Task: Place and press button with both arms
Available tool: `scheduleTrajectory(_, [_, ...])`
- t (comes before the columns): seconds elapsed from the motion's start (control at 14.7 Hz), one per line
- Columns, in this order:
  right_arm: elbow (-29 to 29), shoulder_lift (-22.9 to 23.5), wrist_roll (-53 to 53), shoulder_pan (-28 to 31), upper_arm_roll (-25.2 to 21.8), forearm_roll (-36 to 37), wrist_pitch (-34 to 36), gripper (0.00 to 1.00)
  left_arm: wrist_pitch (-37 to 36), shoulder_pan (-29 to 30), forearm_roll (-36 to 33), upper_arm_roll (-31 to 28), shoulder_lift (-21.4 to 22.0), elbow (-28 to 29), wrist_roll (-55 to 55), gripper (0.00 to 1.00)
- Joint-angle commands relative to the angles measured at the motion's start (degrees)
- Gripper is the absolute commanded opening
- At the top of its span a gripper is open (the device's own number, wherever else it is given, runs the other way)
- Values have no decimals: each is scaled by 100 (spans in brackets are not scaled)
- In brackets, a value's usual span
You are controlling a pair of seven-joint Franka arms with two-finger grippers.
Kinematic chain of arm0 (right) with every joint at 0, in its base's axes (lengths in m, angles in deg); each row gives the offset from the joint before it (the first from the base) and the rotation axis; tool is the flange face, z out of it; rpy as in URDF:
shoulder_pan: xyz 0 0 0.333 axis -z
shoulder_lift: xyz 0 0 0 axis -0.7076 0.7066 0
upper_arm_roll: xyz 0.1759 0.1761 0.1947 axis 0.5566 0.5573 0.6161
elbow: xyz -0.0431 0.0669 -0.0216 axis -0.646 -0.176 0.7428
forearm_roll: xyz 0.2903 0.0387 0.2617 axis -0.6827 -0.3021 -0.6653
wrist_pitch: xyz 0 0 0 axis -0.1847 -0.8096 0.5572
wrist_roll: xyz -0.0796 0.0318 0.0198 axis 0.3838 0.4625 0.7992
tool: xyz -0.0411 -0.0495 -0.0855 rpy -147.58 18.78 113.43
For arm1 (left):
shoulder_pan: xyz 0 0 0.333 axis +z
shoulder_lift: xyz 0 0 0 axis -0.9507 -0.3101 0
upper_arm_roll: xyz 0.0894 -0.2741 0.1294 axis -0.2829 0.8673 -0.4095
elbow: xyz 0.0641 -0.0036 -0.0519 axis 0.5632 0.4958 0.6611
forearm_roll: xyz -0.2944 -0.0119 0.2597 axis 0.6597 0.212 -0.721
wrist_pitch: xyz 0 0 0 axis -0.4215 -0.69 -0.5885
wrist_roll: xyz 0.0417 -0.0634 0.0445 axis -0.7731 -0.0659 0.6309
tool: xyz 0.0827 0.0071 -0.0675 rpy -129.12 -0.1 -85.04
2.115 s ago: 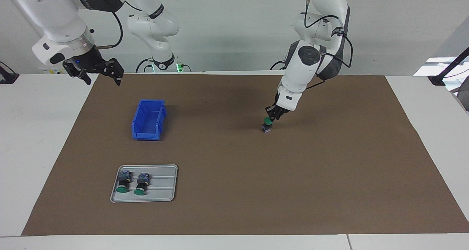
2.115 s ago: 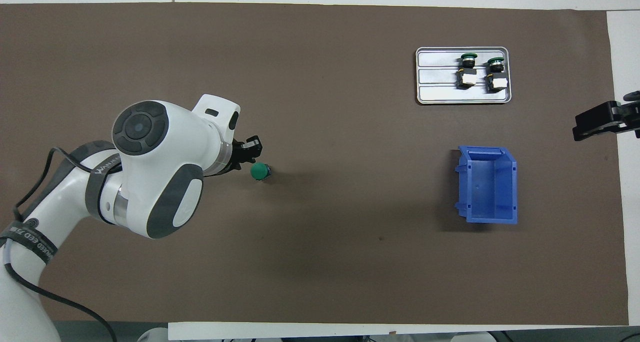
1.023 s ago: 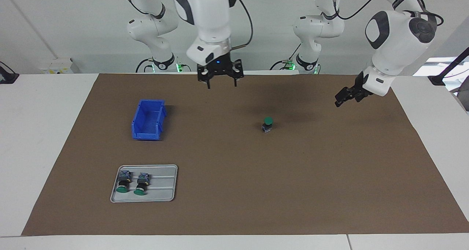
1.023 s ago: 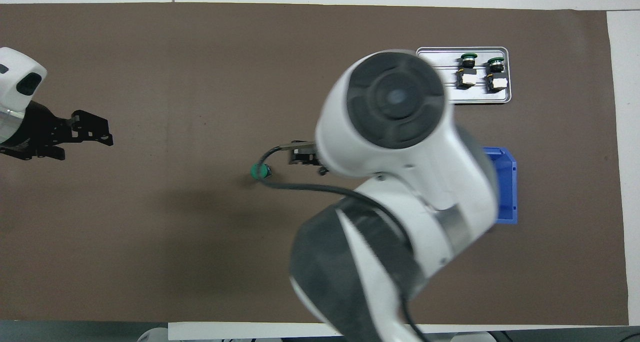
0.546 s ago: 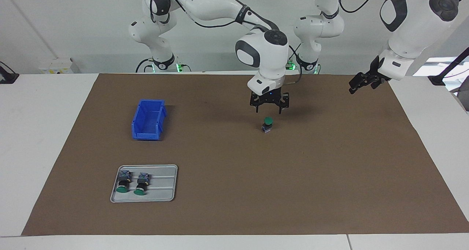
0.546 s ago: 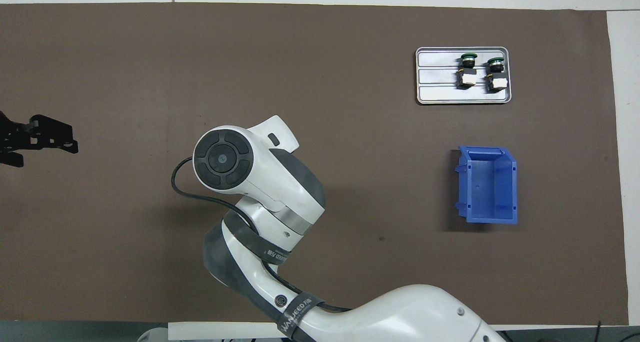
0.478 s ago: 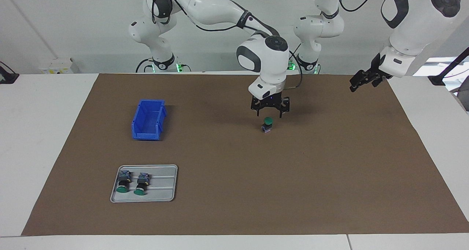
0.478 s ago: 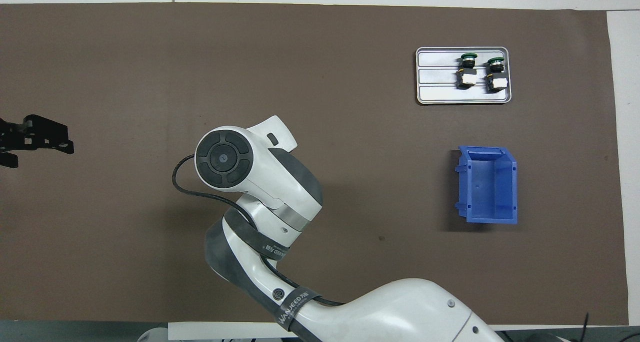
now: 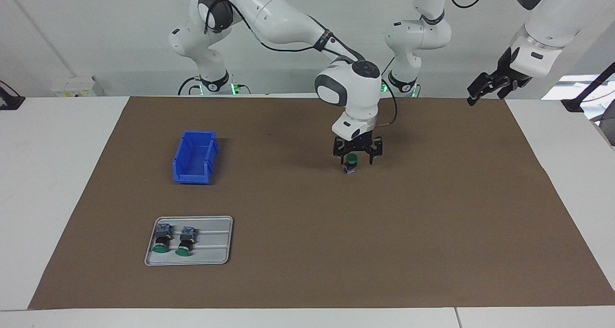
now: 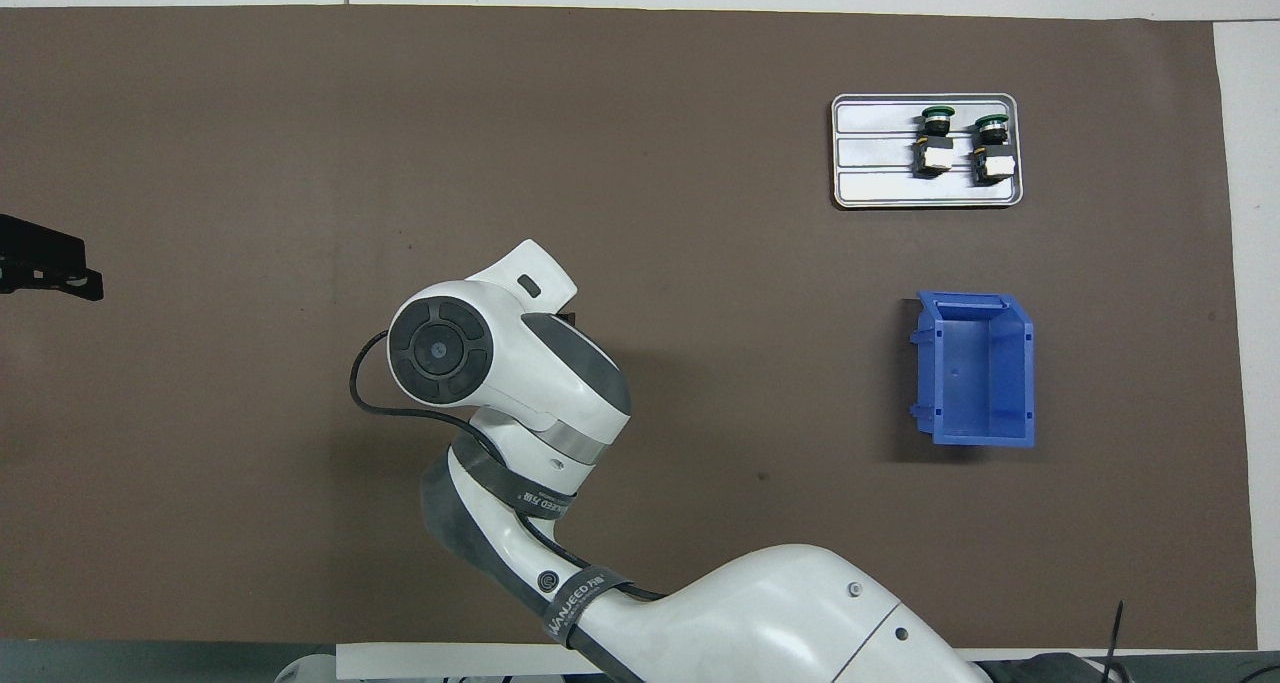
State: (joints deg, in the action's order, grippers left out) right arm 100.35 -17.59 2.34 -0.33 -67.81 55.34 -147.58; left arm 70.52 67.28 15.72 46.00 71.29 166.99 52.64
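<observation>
The button (image 9: 351, 164) stands upright on the brown mat (image 9: 307, 251), green mushroom cap on top, black body and blue-grey block beneath, toward the left arm's end of the table. The right gripper (image 9: 358, 161) points straight down directly over the cap, jaws spread wide to either side of it, gripping nothing; its wrist hides the button in the overhead view. The left gripper (image 9: 486, 91) hangs raised over the mat's edge, jaws open and empty.
</observation>
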Motion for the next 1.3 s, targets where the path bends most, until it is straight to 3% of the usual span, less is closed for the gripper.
scheduleTrajectory(0.0, [563, -211, 502, 98, 163, 60, -402, 99, -86, 43, -95, 17, -177, -197, -51, 100])
scheduleTrajectory(0.48, [1048, -335, 873, 133, 173, 42, -852, 98, -111, 26, -410, 26, -309, -250, -59, 100])
scheduleTrajectory(0.75, [1153, -344, 961, 125, 173, 42, -948, 88, -191, 34, -455, 17, -362, -408, -68, 100])
scheduleTrajectory(1.02, [1268, -353, 1031, 133, 173, 42, -1195, 70, -173, 35, -621, -70, -406, -443, -173, 100])
scheduleTrajectory(1.23, [1268, -353, 1040, 133, 173, 42, -1195, 37, -208, 35, -657, -89, -354, -373, -358, 100])
